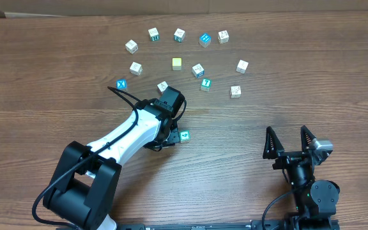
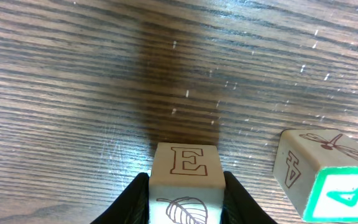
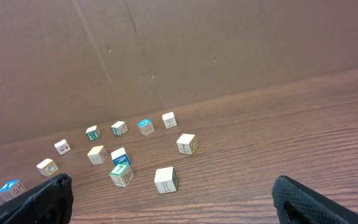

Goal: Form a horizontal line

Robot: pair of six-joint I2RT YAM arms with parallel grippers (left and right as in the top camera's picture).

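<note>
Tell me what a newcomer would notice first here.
The white left arm reaches mid-table, the left hand closed on the E cube, a green-framed 4 cube just beside. Beyond, small letter cubes lie scattered around one plain yellow cube. The right hand stands open and empty near the front edge.

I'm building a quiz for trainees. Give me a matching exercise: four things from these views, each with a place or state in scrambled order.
1. E cube
2. green 4 cube
3. pale-yellow cube
4. right gripper

A. open, holding nothing
B. between the fingers of the left gripper
C. lying free, right beside the held cube
D. amid the scattered cubes, away from both arms

Pairs: 1-B, 2-C, 3-D, 4-A
</note>
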